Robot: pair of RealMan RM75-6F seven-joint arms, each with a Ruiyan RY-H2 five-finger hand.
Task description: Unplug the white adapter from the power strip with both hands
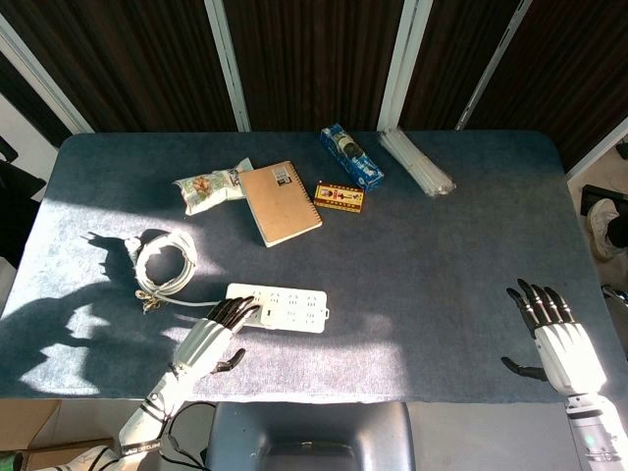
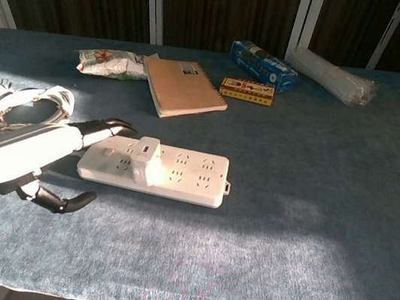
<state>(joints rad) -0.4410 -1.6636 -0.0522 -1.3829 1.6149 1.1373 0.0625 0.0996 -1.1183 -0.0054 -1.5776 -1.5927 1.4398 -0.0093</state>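
Note:
A white power strip (image 1: pixel 285 307) (image 2: pixel 181 174) lies flat near the table's front edge, left of centre. The white adapter (image 2: pixel 146 160) (image 1: pixel 253 312) stands plugged into its left part. My left hand (image 1: pixel 210 338) (image 2: pixel 24 154) is open, fingers stretched toward the strip's left end, fingertips (image 2: pixel 116 126) at or just over that end; contact cannot be told. My right hand (image 1: pixel 555 339) is open and hovers at the table's front right edge, far from the strip. It shows only in the head view.
The strip's coiled white cord (image 1: pixel 165 265) (image 2: pixel 28 107) lies to its left. Behind stand a brown notebook (image 1: pixel 281 202), a snack bag (image 1: pixel 208 187), a small red-yellow box (image 1: pixel 340 196), a blue box (image 1: pixel 350 157) and a clear plastic bundle (image 1: pixel 416 162).

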